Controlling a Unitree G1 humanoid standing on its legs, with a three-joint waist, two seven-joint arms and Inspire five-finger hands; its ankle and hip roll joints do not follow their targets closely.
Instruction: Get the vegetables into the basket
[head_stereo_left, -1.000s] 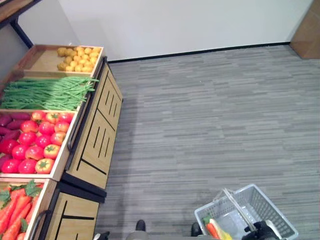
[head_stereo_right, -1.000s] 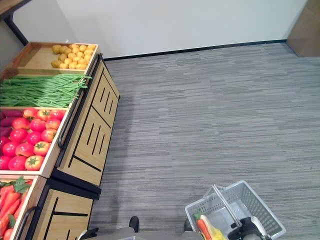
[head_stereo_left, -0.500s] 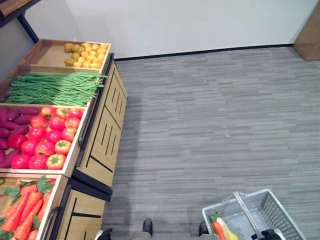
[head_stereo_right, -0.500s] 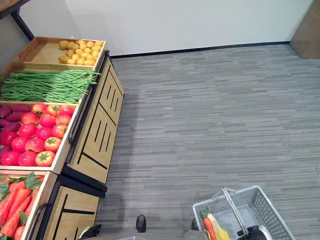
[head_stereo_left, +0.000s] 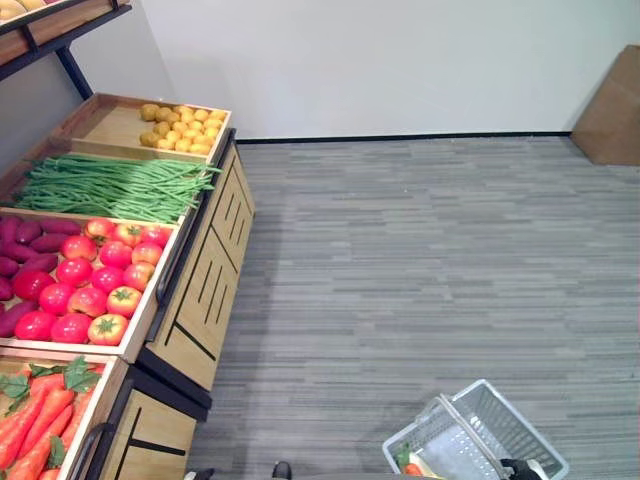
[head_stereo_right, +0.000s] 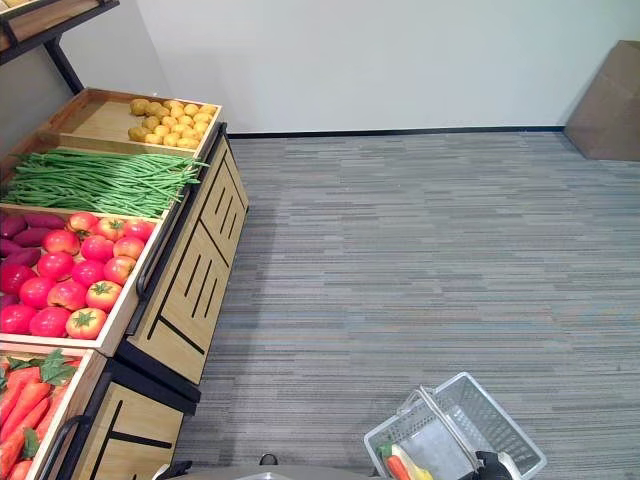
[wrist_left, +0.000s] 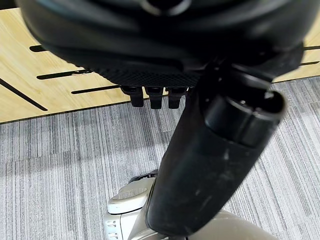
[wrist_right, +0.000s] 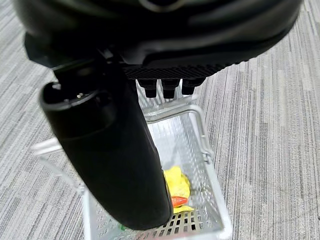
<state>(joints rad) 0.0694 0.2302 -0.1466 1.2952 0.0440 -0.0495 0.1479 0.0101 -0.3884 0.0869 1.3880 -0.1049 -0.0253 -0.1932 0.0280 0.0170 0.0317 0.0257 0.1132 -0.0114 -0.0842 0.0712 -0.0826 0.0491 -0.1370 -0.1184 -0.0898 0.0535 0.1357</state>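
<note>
A grey plastic basket (head_stereo_left: 497, 418) sits low at my right side on the carpet. It holds a carrot (head_stereo_right: 397, 466) and a yellow vegetable (wrist_right: 175, 183). My right hand (head_stereo_left: 522, 469) is open by the basket's handle (wrist_right: 199, 119), fingers spread. On my left stands a wooden produce stand (head_stereo_left: 205, 290). Its crates hold yellow potatoes (head_stereo_left: 180, 125), green beans (head_stereo_left: 110, 185), tomatoes (head_stereo_left: 100, 285) beside purple sweet potatoes (head_stereo_left: 25, 235), and carrots (head_stereo_left: 35, 430). My left hand (wrist_left: 210, 150) hangs by the stand's wooden front, fingers spread, holding nothing.
Grey carpet (head_stereo_left: 420, 250) stretches from the stand to a white wall. A brown cardboard box (head_stereo_left: 610, 110) stands in the far right corner. A dark-framed shelf (head_stereo_left: 50, 25) juts out above the stand at the upper left.
The whole picture has shifted, so the camera moved: more wall and the brown box show, and the basket sits lower. The basket is no longer in my right hand.
</note>
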